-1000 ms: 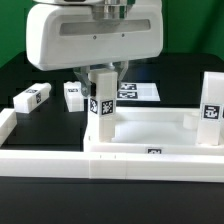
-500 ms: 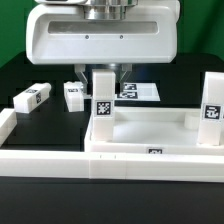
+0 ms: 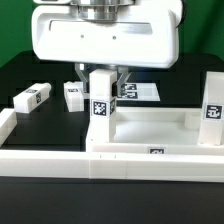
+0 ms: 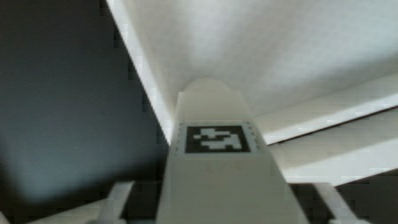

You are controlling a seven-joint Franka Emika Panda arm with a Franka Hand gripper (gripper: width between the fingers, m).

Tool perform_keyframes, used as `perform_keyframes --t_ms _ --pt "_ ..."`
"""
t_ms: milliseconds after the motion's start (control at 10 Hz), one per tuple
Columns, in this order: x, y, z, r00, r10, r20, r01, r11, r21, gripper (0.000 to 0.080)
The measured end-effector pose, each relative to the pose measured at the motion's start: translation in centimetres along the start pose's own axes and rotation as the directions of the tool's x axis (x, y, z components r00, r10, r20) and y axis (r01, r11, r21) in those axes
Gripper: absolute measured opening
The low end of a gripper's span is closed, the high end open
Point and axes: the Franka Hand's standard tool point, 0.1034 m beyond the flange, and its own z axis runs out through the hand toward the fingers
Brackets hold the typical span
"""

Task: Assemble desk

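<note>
the desk's tabletop [image 3: 150,128] lies flat on the dark bench [image 3: 30,70], rim upward, its front edge against the low white barrier wall [image 3: 50,160]. a gripped leg [image 3: 101,105] stands upright at the tabletop's corner on the exterior view's left, its tag facing the camera. the jaws are drawn in narrow on this leg, one finger [image 3: 122,80] on each side near its top. whether its foot is fully seated in the corner socket i cannot tell, as the rim hides it. the wrist view looks down the same leg [image 4: 217,150] to the tabletop's white inside [image 4: 267,50]. a far leg [image 3: 211,110] stands upright at the corner on the exterior view's right. two loose legs [image 3: 32,98] [image 3: 72,95] lie on the bench further to the left, apart from the tabletop. the marker board [image 3: 143,92] lies flat behind the gripped leg.
</note>
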Motion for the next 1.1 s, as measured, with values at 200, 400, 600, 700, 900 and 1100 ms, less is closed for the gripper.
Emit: perform_keyframes --t_ms 200,400,600,700,900,1100 --pt "-0.02 -0.01 0.03 0.996 0.092 0.000 -0.092 0.996 0.004 0.0290" --pt "-0.04 -0.07 0.03 0.998 0.060 0.001 -0.060 0.998 0.007 0.0505" --pt "-0.18 -0.20 -0.01 1.000 -0.021 0.005 0.021 1.000 0.005 0.0625" --pt "-0.18 -0.10 0.03 0.994 -0.111 0.003 0.111 0.994 0.006 0.0642" --pt "-0.17 -0.04 0.03 0.964 -0.265 0.002 0.265 0.964 0.005 0.0648" --pt "-0.10 0.04 -0.06 0.883 -0.470 0.000 0.470 0.883 -0.002 0.0649"
